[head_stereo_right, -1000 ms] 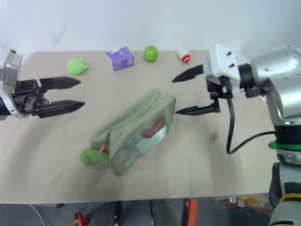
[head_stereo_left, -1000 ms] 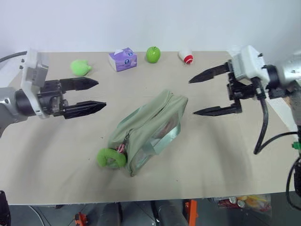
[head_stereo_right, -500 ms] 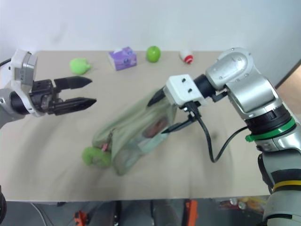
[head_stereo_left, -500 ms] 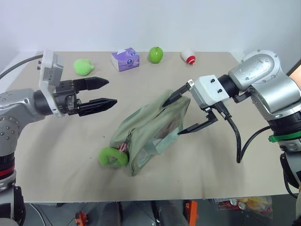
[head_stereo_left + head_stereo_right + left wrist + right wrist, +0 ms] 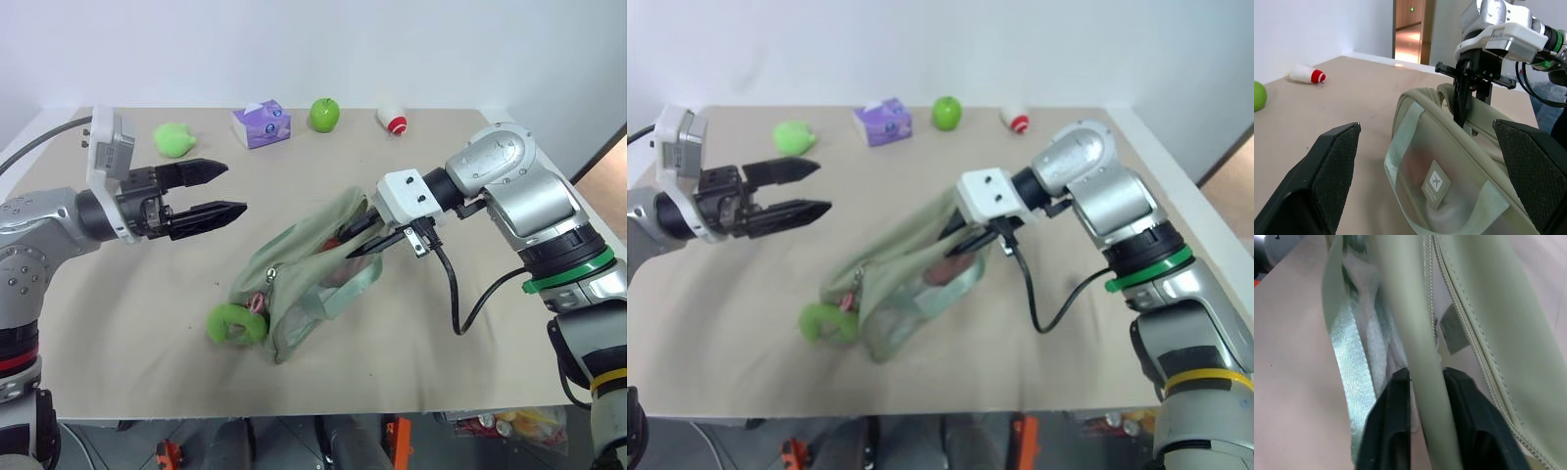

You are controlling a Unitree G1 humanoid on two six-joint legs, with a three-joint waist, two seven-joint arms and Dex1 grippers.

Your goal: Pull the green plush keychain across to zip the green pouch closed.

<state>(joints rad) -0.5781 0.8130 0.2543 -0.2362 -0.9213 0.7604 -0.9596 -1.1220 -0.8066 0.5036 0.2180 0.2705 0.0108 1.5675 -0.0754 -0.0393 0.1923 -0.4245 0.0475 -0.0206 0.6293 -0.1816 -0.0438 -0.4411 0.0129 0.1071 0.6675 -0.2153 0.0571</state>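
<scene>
1 right hand (image 5: 345, 242) pinches the green pouch (image 5: 304, 279); left hand (image 5: 235, 191) gapes empty.

Count, one tabletop (image 5: 118, 323), beige.

- Pouches: one, the green pouch (image 5: 313, 264), sage fabric with a clear window side.
- Plush rings: one, the green plush keychain (image 5: 235, 325), at the pouch's near end.
- Plush lumps without a hole: one, lime (image 5: 173, 139), far edge.
- Tissue boxes: one, purple (image 5: 262, 124).
- Apples: one, glossy green (image 5: 324, 114).
- Small white-and-red objects: one (image 5: 392, 119), far edge; kind not clear.
- Grippers: two, the left gripper (image 5: 217, 191) and the right gripper (image 5: 355, 243), two black fingers apiece.

Green-coloured items in all: four. Items along the far edge: four.
</scene>
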